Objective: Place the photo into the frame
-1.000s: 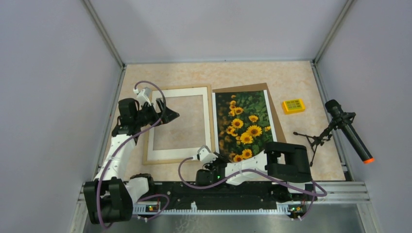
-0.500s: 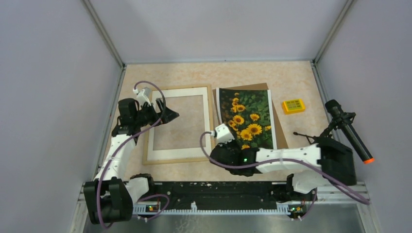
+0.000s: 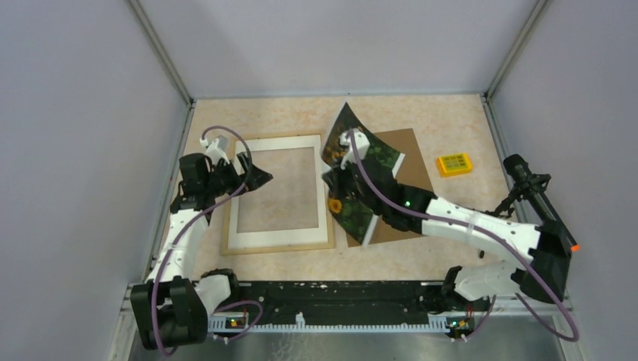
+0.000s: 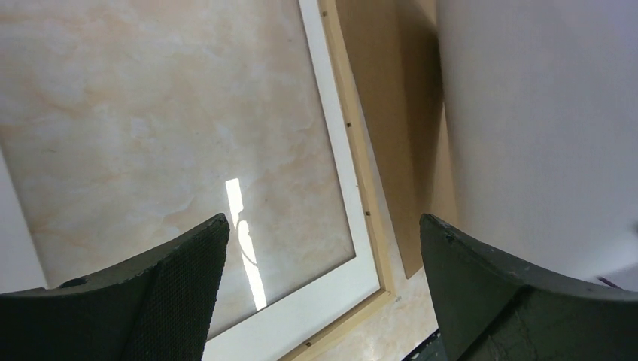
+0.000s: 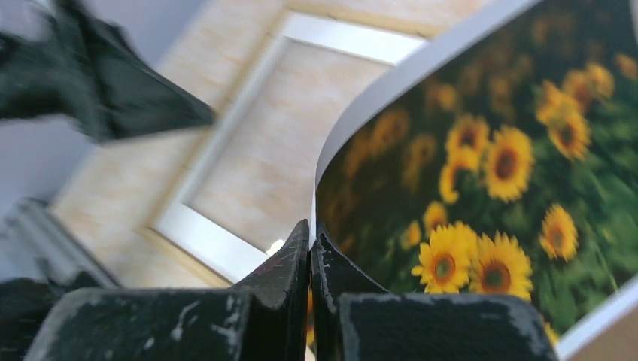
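We have the right gripper (image 5: 310,229) clamped shut on the edge of the photo (image 5: 489,150). The photo curls up from the brown board (image 3: 410,150), just right of the frame (image 3: 278,249). Our left gripper (image 4: 323,226) hangs over the frame's left side, fingers spread, holding nothing. A yellow box (image 3: 455,163) and a microphone (image 3: 538,199) sit well right of the frame.

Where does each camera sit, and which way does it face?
Top: above and behind the arms, looking down on the table; both arms show, with left claw and right claw.
Left wrist: on the left arm, looking down at the frame; its open fingers show.
Right wrist: on the right arm, facing the frame; its claw pinches the photo.
Shared by all: the frame.
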You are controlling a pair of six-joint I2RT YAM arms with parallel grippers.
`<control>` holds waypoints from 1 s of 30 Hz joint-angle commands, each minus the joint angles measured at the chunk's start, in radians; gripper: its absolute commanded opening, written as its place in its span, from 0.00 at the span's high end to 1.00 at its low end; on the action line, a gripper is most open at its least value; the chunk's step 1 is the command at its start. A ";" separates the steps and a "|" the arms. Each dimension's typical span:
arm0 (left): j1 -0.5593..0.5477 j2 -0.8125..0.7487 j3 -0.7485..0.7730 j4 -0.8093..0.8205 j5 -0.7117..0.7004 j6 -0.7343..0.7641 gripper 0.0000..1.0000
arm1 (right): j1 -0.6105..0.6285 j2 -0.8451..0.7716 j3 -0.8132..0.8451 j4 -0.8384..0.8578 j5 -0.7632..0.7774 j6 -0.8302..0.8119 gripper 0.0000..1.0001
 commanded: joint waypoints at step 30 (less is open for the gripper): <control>0.134 -0.044 0.012 -0.005 -0.093 -0.025 0.01 | -0.111 -0.238 -0.413 0.369 0.284 0.551 1.00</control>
